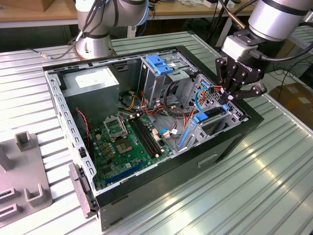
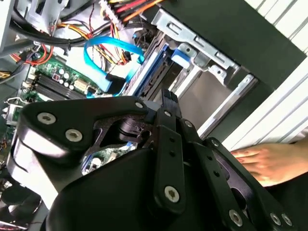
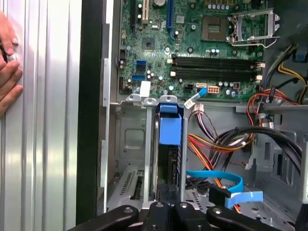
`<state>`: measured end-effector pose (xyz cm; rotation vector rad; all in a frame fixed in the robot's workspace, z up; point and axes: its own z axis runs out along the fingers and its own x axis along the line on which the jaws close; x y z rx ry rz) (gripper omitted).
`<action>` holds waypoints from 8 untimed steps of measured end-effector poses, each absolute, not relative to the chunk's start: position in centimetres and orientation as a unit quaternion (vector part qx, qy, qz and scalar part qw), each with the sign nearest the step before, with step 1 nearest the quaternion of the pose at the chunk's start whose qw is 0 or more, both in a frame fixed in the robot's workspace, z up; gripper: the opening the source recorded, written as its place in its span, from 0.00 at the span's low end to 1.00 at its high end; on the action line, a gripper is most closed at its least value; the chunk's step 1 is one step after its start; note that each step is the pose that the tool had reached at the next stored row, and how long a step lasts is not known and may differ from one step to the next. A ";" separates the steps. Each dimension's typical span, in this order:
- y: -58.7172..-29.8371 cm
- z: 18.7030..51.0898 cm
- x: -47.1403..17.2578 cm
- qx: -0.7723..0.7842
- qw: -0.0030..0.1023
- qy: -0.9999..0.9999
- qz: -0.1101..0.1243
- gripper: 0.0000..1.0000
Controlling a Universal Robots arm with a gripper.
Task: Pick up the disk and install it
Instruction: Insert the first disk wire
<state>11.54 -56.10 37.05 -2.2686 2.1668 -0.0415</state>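
Tool [image 1: 226, 96] hovers right at the disk [image 3: 169, 130], standing edge-on in the computer case's [image 1: 195, 161] bay. Gripping it? No.

Ribbed metal table [image 1: 254, 196] carries an open computer case [image 1: 195, 164] and the robot arm's base [image 1: 93, 46] behind it. A grey fixture [image 1: 29, 193] sits at the exterior view's left, and a person's hand [image 3: 8, 82] rests flat.

Watching remotely, I can read no text here: white lettering on the gripper [image 1: 228, 98], print on the white label [image 1: 92, 77] of the power supply [image 1: 100, 94] in a corner of the computer case [image 1: 205, 159], and motherboard [image 1: 128, 142] markings all stay illegible to me.
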 end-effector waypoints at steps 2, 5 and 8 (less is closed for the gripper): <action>-56.1 37.0 11.8 -0.735 0.002 0.678 -0.013 0.10; -56.1 37.0 12.0 -0.756 0.003 0.655 -0.013 0.10; -56.1 37.1 12.4 -0.761 0.002 0.648 -0.012 0.10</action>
